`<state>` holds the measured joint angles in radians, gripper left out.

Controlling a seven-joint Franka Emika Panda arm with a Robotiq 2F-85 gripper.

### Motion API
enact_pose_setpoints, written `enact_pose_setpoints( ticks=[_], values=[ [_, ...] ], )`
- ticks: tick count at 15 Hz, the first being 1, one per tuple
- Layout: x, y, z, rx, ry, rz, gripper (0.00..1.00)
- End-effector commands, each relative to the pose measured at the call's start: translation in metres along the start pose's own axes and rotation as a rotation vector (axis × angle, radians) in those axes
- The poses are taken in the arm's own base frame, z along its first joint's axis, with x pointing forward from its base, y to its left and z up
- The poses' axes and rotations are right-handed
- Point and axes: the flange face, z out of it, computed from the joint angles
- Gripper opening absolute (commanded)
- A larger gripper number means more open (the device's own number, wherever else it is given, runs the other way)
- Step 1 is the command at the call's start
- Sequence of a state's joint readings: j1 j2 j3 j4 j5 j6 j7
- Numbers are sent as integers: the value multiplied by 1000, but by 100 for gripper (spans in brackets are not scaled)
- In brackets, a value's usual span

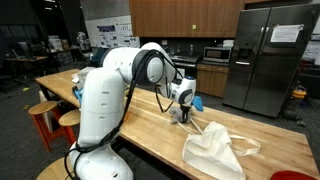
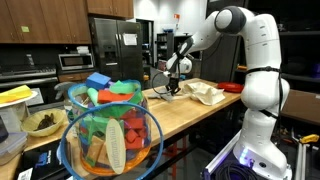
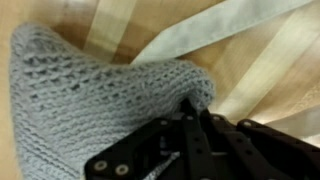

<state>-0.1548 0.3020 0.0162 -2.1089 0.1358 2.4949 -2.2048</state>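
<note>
Wrist view is showing the black claw pinching, tightly closed, one corner of a grey knitted wool cloth. The cloth is lying mid-way along the light wooden table, beside a white fabric bag. Gripping seems done; lifting is not yet.

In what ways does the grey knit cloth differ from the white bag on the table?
The knit cloth is grey with a coarse, open weave; the bag is white, smooth fabric. The end effector is shut on the knit cloth, while the bag lies free on the table. The bag has flat straps; the knit cloth shows none. Both are soft and rumpled.
</note>
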Motion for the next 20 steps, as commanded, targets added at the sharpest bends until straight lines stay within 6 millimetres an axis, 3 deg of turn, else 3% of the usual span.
enact_pose_setpoints(
  ticks=[1, 7, 11, 15, 20],
  values=[
    [31, 33, 31, 68, 11, -115, 1],
    [106, 90, 42, 101, 7, -338, 1],
    [135, 108, 48, 123, 1, -418, 1],
    [132, 107, 53, 126, 14, -415, 1],
    [105, 92, 53, 86, 60, -338, 1]
  ],
)
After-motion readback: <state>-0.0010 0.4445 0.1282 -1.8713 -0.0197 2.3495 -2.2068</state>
